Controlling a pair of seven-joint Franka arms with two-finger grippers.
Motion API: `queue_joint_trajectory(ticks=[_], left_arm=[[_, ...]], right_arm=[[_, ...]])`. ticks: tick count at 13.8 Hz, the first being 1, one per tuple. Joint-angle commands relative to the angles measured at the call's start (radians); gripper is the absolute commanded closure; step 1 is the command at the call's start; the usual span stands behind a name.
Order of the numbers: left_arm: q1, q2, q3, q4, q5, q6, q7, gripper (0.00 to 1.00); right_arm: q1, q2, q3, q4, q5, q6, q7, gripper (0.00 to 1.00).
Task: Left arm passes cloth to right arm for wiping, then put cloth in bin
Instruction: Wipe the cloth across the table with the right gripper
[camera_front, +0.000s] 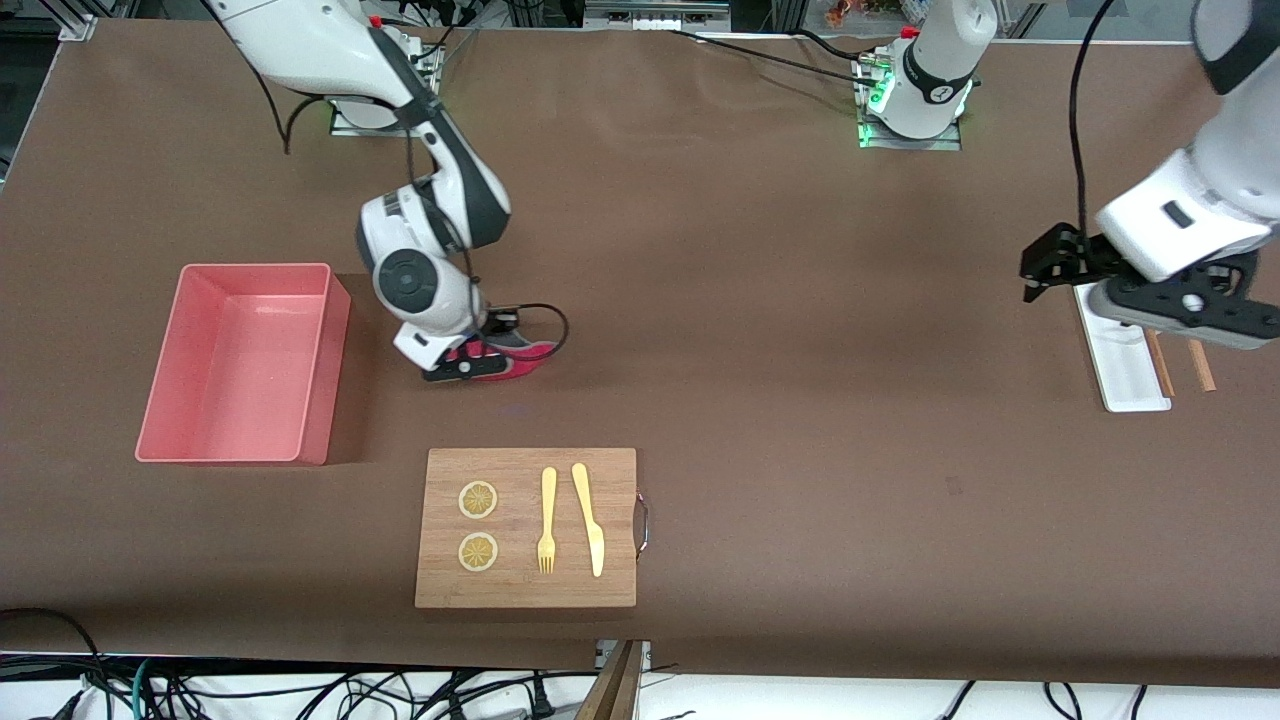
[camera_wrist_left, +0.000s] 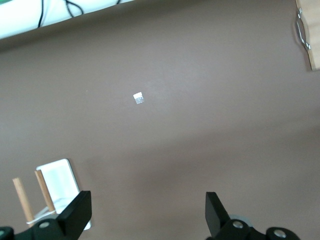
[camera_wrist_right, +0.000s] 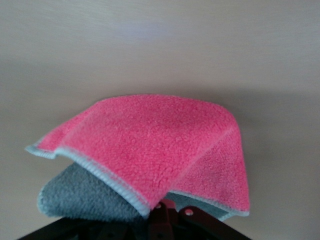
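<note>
Nearest the front camera, a wooden cutting board (camera_front: 526, 528) with two lemon slices (camera_front: 478, 500), a fork (camera_front: 547, 520) and a knife (camera_front: 589, 518). Farther back, toward the right arm's end, the pink bin (camera_front: 240, 363). Beside it, right gripper (camera_front: 470, 362) low at the table, fingers clamped on the cloth (camera_wrist_right: 150, 150), pink face showing over grey backing. Toward the left arm's end, left gripper (camera_front: 1045, 262) waiting over a white tray (camera_front: 1125, 365), fingers (camera_wrist_left: 77, 212) spread wide apart, holding nothing.

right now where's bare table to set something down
Bare table runs between the board and the white tray, and between both arms' bases. It is crowded by the bin, where the right claw holds the cloth to the table. The open left claw hangs by the tray and sticks.
</note>
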Motion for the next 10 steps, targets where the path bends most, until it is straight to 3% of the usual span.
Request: queue_joint_trajectory(ticks=[1,4,6,10], left_arm=[[0.145,-0.203,-0.126,-0.286,-0.023,0.092,-0.047,0.00],[0.150,-0.211,-0.145,-0.303,-0.018,0.092,-0.058,0.00],[0.159,-0.185,-0.146,-0.276,-0.018,0.086,-0.060,0.00],[0.160,-0.179,-0.151,-0.268,-0.018,0.079,-0.073,0.00]], right_arm=[[0.089,0.092,0.001,0.135,0.009,-0.010,0.189,1.00],[0.184,0.187,0.003,0.316,0.058,-0.022,0.358,1.00],[0.213,0.188,0.030,0.341,0.118,-0.019,0.384,1.00],[0.249,0.172,0.078,0.408,0.146,-0.031,0.541,1.00]])
